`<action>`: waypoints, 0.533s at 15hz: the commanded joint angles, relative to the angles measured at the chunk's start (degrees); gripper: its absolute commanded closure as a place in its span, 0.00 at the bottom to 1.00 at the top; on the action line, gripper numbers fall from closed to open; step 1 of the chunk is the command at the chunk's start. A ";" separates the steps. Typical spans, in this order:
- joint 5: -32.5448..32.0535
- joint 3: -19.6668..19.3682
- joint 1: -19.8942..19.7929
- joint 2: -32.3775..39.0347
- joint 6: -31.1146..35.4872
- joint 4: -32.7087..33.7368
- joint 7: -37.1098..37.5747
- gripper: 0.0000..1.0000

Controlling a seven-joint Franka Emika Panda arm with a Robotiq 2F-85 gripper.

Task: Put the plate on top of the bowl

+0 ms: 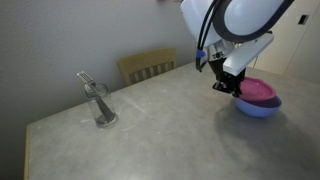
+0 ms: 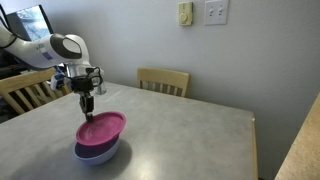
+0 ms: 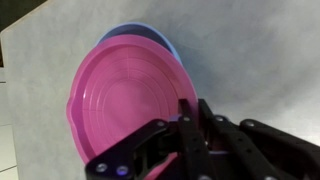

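Note:
The magenta-pink plate (image 1: 258,91) is held tilted just above the periwinkle-blue bowl (image 1: 258,108) near the table's edge. Both exterior views show it, with the plate (image 2: 103,130) covering most of the bowl (image 2: 98,153). My gripper (image 2: 88,113) is tilted at the plate's rim, fingers closed together on the rim. In the wrist view the plate (image 3: 120,95) fills the left, a sliver of the bowl (image 3: 150,35) shows beyond it, and the gripper (image 3: 190,110) is at the plate's right edge.
A clear glass with utensils (image 1: 100,105) stands far across the grey table (image 1: 160,120). A wooden chair (image 2: 163,80) is at the table's far side, another chair (image 2: 25,90) beside the arm. The bowl sits close to the table's edge.

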 commanded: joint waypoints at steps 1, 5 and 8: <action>1.22 0.52 -0.81 -2.96 2.05 -4.09 0.35 0.97; 2.80 0.69 -1.12 -3.54 3.16 -6.30 0.50 0.97; 4.00 0.60 -1.21 -3.95 4.22 -7.94 0.56 0.97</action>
